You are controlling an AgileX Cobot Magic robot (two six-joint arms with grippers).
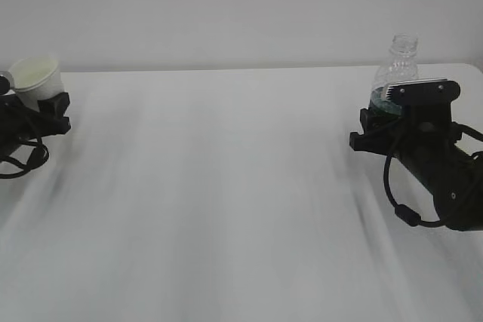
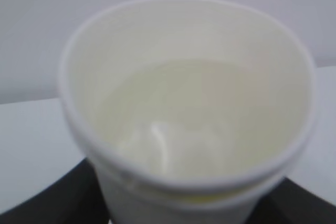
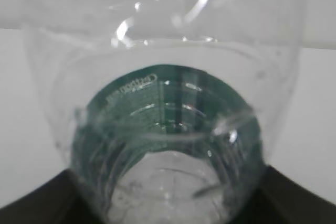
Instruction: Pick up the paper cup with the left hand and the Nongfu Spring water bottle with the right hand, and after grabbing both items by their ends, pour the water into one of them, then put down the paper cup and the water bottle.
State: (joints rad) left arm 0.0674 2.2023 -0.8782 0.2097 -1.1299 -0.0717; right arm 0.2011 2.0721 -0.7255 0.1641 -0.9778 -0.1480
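Right, we have both arms working at opposite ends of the table (image 1: 241,186). At nine o'clock in the exterior view our left hand (image 1: 47,107) clamps the cup (image 1: 36,79) low on its body, rim up and tipped slightly. The wrist view looks straight into the cup (image 2: 189,108), and a pale pool sits in the bottom, which reads to us as water (image 2: 184,145) already in it. At three o'clock our right hand (image 1: 385,122) grips the bottle (image 1: 396,73) around its green label, neck upright and capless. From the right wrist the bottle (image 3: 168,129) fills the frame, clear walls and green band; how much water remains we cannot tell. Holding each low keeps the mouths free. We judge both are near the table, with setting down next.
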